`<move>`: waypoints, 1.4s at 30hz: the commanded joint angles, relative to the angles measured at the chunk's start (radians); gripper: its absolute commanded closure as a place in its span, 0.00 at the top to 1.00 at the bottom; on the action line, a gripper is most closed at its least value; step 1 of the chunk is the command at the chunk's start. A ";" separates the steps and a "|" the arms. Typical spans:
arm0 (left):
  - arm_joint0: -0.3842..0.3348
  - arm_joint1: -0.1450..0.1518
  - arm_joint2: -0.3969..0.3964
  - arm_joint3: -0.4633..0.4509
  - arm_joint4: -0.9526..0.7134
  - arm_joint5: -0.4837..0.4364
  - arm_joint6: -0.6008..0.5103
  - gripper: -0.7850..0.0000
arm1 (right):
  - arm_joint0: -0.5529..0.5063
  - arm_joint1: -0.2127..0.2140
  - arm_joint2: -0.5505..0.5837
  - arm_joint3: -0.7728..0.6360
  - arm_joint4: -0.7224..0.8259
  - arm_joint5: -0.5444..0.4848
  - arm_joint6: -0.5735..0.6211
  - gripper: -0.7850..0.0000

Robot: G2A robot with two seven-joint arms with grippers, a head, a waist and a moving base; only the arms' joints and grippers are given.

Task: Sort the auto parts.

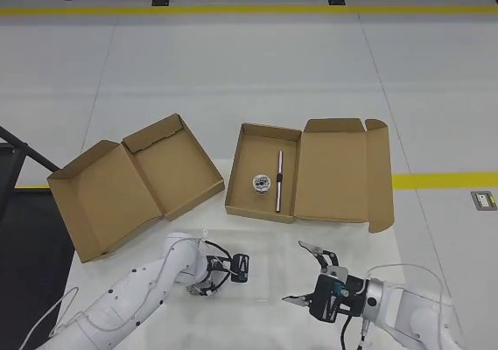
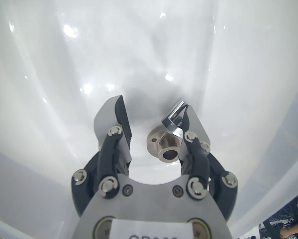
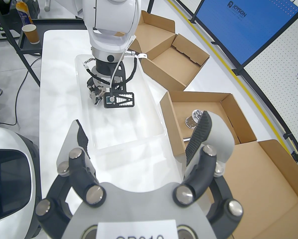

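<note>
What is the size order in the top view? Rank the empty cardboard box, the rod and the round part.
Largest to smallest:
1. empty cardboard box
2. rod, long but thin
3. round part

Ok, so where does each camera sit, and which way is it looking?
Top view: above the arms, facing down at an empty box, a box with parts, the left arm and right arm.
Left wrist view: on the left arm's wrist, facing down into the tray at a metal part between the open left jaws.
Right wrist view: on the right arm's wrist, facing across the table toward the left arm in the tray, past the open right jaws.
Shared: top and right wrist views both show both boxes.
</note>
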 commanded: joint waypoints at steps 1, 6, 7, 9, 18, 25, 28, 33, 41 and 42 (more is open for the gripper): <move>-0.008 -0.001 0.008 0.002 -0.009 0.002 -0.002 0.43 | 0.000 0.000 0.000 0.000 0.000 0.000 0.000 1.00; -0.022 -0.001 0.019 0.006 -0.030 0.006 -0.006 0.20 | 0.000 0.000 0.000 0.000 0.000 0.000 0.000 1.00; -0.024 0.000 0.019 0.007 -0.036 0.005 -0.005 0.15 | 0.000 0.000 0.000 0.000 0.000 0.000 0.000 1.00; -0.027 0.001 0.022 0.007 -0.041 0.005 -0.005 0.00 | 0.000 0.000 0.000 0.000 0.000 0.000 0.000 1.00; -0.029 0.015 -0.005 -0.008 -0.090 -0.004 0.005 0.00 | 0.000 0.000 0.000 0.000 0.000 0.000 0.000 1.00; -0.005 0.032 -0.059 -0.035 -0.102 0.021 0.065 0.00 | 0.000 0.000 0.000 0.000 0.000 0.000 0.000 1.00; 0.010 0.037 -0.076 -0.041 -0.092 0.047 0.092 0.00 | 0.000 0.000 0.000 0.000 0.000 0.000 0.000 1.00; 0.024 0.040 -0.107 -0.036 -0.095 0.094 0.155 0.00 | 0.000 0.000 0.000 0.000 0.000 0.000 0.000 1.00; 0.055 0.066 -0.230 -0.055 -0.119 0.160 0.287 0.00 | 0.000 0.000 0.000 0.000 0.000 0.000 0.000 1.00; 0.063 0.072 -0.254 -0.060 -0.130 0.160 0.313 0.00 | 0.000 0.000 0.000 0.000 0.000 0.000 0.000 1.00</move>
